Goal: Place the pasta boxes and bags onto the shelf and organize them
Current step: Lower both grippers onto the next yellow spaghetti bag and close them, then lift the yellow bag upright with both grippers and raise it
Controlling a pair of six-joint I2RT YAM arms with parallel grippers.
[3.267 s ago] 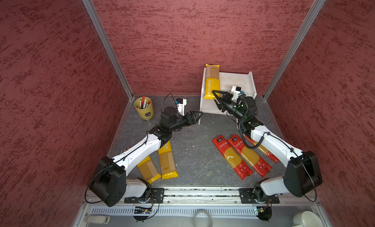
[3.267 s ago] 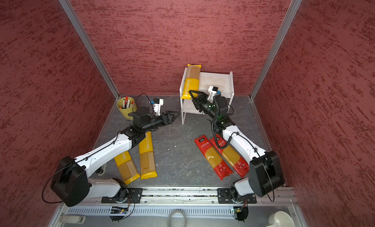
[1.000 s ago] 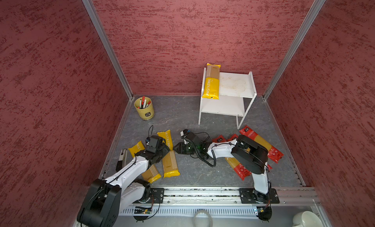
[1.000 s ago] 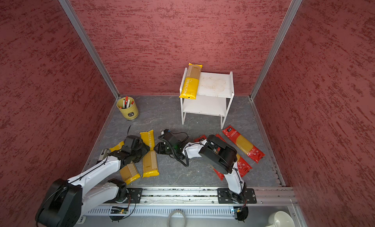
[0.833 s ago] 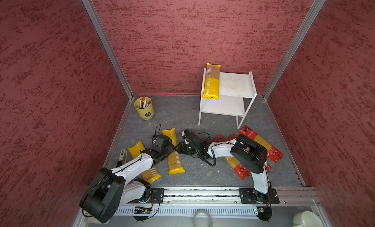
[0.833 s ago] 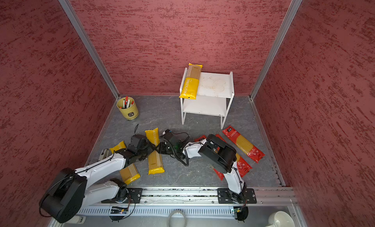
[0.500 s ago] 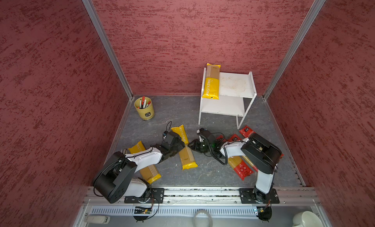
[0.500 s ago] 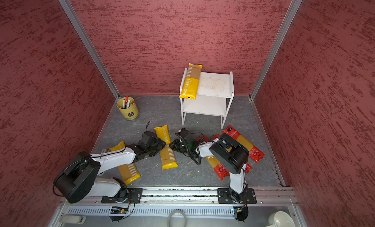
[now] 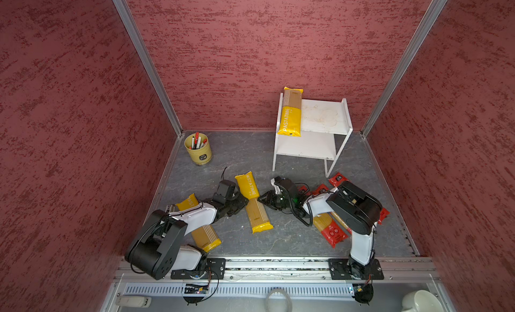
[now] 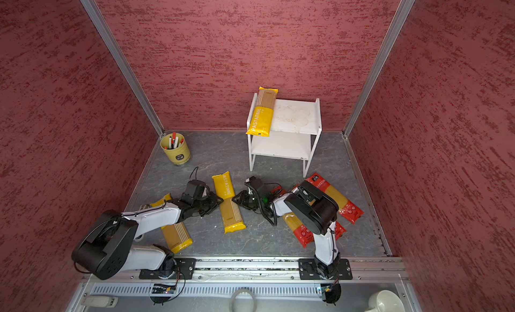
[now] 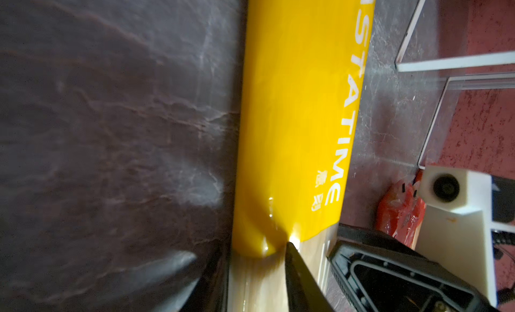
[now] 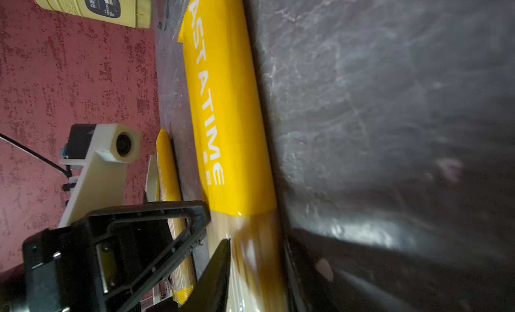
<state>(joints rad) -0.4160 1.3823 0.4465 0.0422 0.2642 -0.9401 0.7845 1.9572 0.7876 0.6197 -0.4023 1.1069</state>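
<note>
One yellow PASTATIME pack [image 9: 253,202] [image 10: 228,202] lies on the grey floor between both arms. My left gripper [image 9: 243,202] [image 11: 253,257] is partly open at its left edge where yellow meets tan, one finger [image 11: 295,268] denting the wrap. From the opposite side, my right gripper [image 9: 262,199] [image 12: 257,246] is closing on the same pack. Another yellow pack [image 9: 291,112] lies along the left side of the white shelf [image 9: 323,115] top. A third yellow pack [image 9: 204,235] lies partly under the left arm. Red packs [image 9: 330,229] [image 10: 334,196] lie under and beside the right arm.
A yellow-green cup of pens [image 9: 198,148] stands at the back left near the wall corner. The shelf's lower board [image 9: 306,147] holds nothing. A white mug [image 9: 420,300] sits outside the rail at the front right. Red walls close in three sides.
The middle yellow pack has slid right and away from the front rail with the left gripper, whose jaws are now partly open. The right gripper has shifted right and stays at the pack's other edge.
</note>
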